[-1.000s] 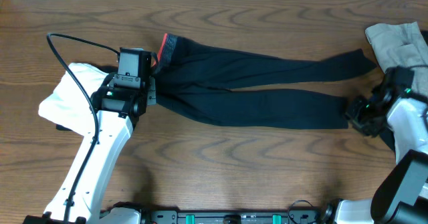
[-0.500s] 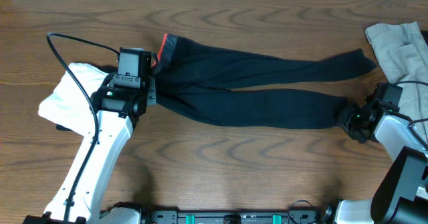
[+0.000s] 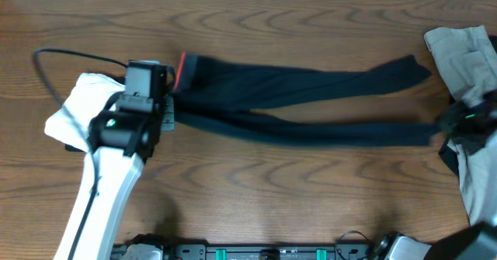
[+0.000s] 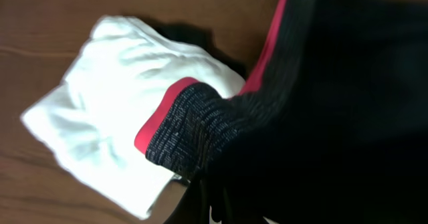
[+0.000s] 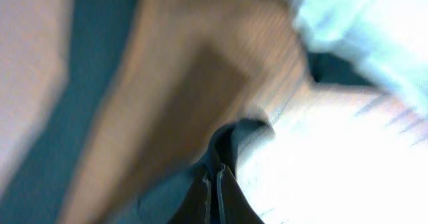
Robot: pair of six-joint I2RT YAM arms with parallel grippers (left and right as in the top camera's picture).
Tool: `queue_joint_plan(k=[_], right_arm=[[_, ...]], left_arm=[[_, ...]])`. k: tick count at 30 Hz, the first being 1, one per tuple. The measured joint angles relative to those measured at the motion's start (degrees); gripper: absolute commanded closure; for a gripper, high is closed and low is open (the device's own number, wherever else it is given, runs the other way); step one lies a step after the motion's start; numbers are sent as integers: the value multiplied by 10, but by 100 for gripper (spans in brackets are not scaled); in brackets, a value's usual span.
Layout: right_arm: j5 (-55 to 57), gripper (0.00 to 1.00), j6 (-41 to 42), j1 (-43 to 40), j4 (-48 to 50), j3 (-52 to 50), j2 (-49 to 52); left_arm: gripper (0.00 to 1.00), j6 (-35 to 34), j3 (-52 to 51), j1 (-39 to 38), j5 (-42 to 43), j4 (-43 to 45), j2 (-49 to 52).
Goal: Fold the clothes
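The black leggings (image 3: 311, 109) lie stretched across the table, with the coral-red and grey waistband (image 3: 183, 63) at the left end. My left gripper (image 3: 167, 111) is shut on the waist end. In the left wrist view the waistband (image 4: 194, 134) and black cloth (image 4: 334, 117) cover the fingers. My right gripper (image 3: 446, 130) is shut on the end of the lower leg, which is pulled taut and blurred. In the right wrist view the jaws (image 5: 215, 184) stand nearly closed on dark fabric. The upper leg lies loose towards the far right.
A folded white garment (image 3: 70, 112) lies at the left under my left arm and also shows in the left wrist view (image 4: 114, 103). A beige garment (image 3: 466, 46) lies at the far right. The left arm's black cable (image 3: 70, 56) loops over the table.
Both grippers have moved, the left mostly up and the right to the right. The lower leg has been pulled out long and thin. The waistband has shifted left.
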Motion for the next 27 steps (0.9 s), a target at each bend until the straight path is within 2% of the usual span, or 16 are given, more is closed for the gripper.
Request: queue_joint_plan(k=[6, 14, 20, 27], right_arm=[[4, 99, -18, -45, -82, 116, -15], [4, 99, -30, -51, -104, 153, -15], [4, 99, -30, -43, -73, 153, -3], [-3, 99, -28, -2, -11, 157, 65]], left_arm=[[93, 0, 24, 0, 14, -42, -64], [93, 0, 24, 0, 43, -73, -81], [93, 0, 24, 0, 45, -23, -68], [93, 7, 24, 0, 47, 50, 7]])
